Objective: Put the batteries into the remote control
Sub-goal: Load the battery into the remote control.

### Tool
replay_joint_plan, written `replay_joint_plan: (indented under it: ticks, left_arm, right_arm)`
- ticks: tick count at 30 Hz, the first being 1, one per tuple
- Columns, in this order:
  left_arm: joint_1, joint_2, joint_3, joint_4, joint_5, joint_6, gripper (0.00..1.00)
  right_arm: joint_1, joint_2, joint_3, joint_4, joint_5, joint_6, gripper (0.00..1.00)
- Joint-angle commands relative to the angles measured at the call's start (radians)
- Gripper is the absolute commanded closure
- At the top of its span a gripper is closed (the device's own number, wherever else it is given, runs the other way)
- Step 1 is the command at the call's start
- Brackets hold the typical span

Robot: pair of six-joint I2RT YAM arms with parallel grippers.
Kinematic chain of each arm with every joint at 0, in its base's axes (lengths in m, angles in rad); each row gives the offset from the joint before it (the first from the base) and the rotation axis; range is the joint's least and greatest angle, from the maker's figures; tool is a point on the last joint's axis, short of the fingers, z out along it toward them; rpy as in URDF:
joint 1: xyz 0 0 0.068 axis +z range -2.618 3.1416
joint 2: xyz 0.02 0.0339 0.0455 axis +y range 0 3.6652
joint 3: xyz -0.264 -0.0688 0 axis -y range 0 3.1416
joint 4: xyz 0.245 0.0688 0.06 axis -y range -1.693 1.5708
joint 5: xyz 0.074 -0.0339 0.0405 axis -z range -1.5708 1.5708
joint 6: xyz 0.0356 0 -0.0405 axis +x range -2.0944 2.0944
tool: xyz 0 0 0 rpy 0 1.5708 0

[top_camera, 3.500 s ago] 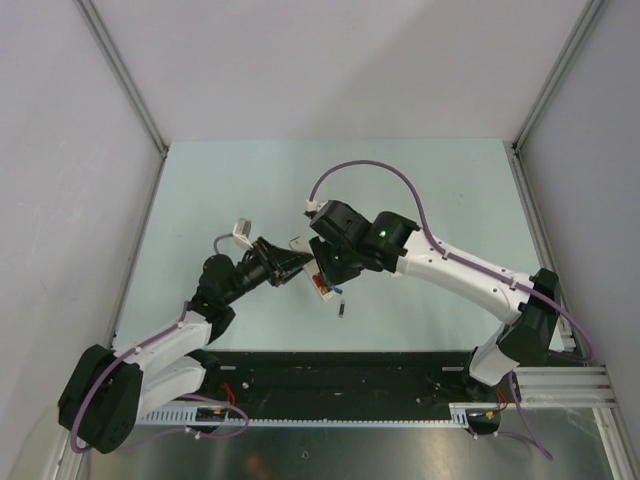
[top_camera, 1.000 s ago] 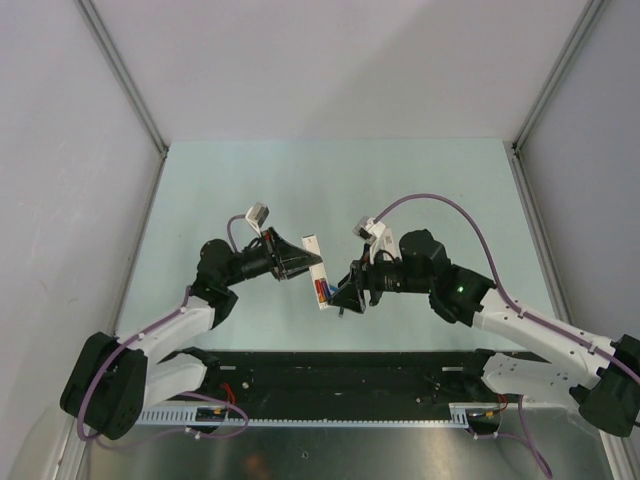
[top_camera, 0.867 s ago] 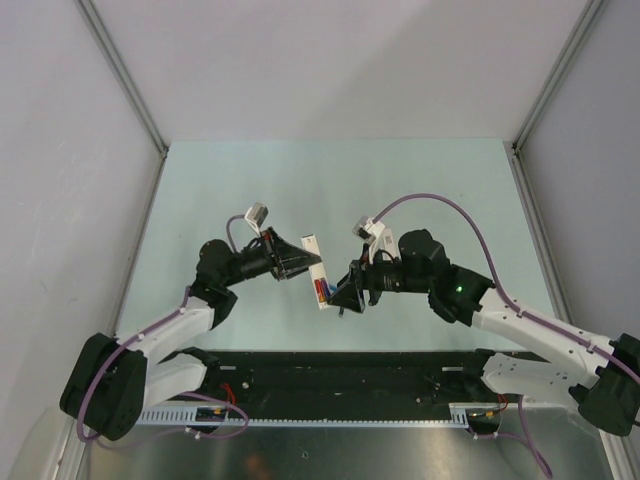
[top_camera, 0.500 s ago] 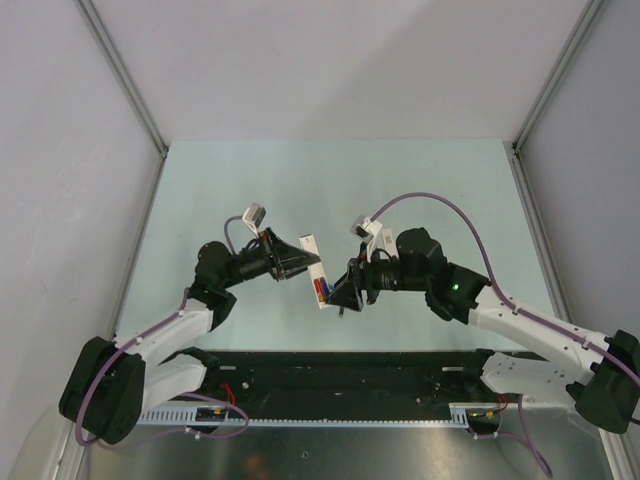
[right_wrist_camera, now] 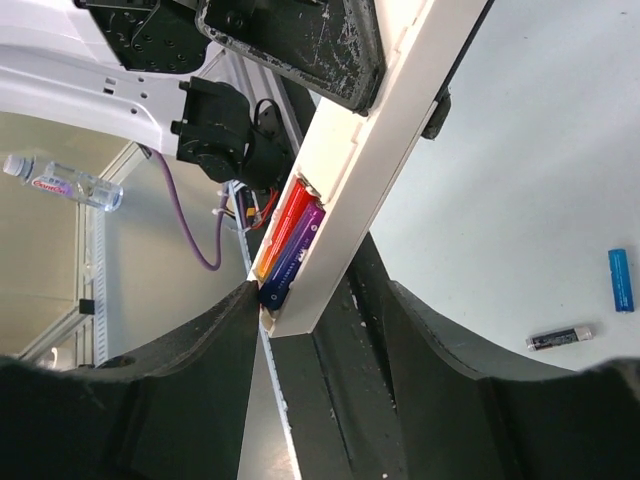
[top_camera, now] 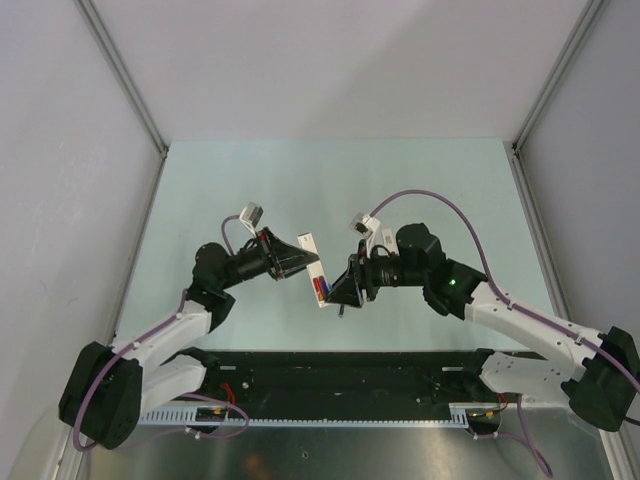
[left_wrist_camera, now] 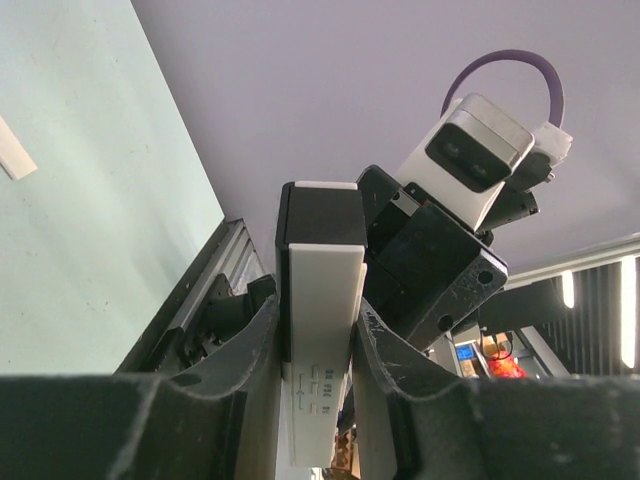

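The left gripper (left_wrist_camera: 318, 310) is clamped on the remote control (top_camera: 314, 268), its fingers (left_wrist_camera: 252, 350) pressed against the front and back faces of the white bar. It holds the bar in the air over the middle of the surface (top_camera: 250, 190), somewhat toward the near edge, with the open compartment facing up.

Two batteries sit side by side in that compartment, at the bar's lower end: a red battery (right_wrist_camera: 286, 222) and a blue-purple battery (right_wrist_camera: 296, 255).

The right gripper (right_wrist_camera: 318, 295) has its jaws apart, one on each side of that lower end. A dark gap shows on the far side, and on the battery side the finger (right_wrist_camera: 200, 340) may just touch the bar's corner, though the wrist view is too close to be sure.

Two more batteries lie loose on the surface below, near each other but apart: a blue battery (right_wrist_camera: 620, 280) and a black battery (right_wrist_camera: 560, 339).
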Motion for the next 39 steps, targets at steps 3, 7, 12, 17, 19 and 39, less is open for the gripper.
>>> replay_joint_plan:
  ticks: [3,7,12,17,19,39]
  left_arm:
    - [-0.023,-0.045,-0.004,0.052,0.058,-0.018,1.0]
    - [-0.023,-0.04,-0.002,0.052,0.052,-0.011,1.0]
    - [-0.021,-0.02,0.01,0.052,0.044,-0.005,1.0]
    - [-0.021,-0.011,0.022,0.054,0.049,0.006,1.0]
    - [-0.021,0.004,0.027,0.054,0.053,0.007,1.0]
    - [-0.02,0.018,0.014,0.054,0.006,0.009,1.0]
  right_arm:
    - [-0.037,0.04,0.002,0.095,-0.018,0.041,0.41]
    - [-0.043,0.058,0.002,0.1,-0.047,0.064,0.32]
    - [-0.044,0.046,0.002,0.092,-0.053,0.074,0.28]
    - [-0.046,0.037,0.006,0.07,-0.056,0.071,0.27]
    - [-0.046,0.03,0.011,0.07,-0.061,0.07,0.26]
    - [-0.046,-0.055,0.037,0.055,-0.07,0.182,0.17]
